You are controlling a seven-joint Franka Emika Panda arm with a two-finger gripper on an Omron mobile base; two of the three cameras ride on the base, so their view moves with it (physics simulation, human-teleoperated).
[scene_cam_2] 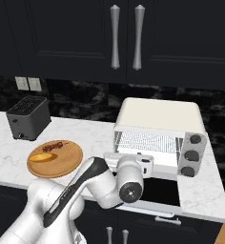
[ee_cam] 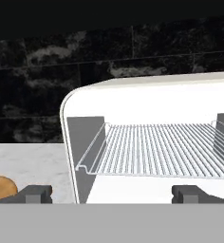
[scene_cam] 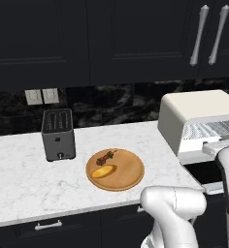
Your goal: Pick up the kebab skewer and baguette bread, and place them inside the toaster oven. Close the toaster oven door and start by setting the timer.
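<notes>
Evidently, the toaster oven (scene_cam_2: 158, 125) has been left open so that food can be loaded: its wire rack (ee_cam: 156, 149) lies bare, and the toaster oven door (scene_cam_2: 157, 190) is folded down flat in front of it. The kebab skewer (scene_cam: 106, 157) and the baguette bread (scene_cam: 103, 171) are laid side by side on the round wooden board (scene_cam: 128, 174), near the slot toaster (scene_cam: 58, 134) and well apart from the oven. The gripper (ee_cam: 113, 193) is held facing the oven mouth, fingers spread wide, with nothing gripped or touched.
</notes>
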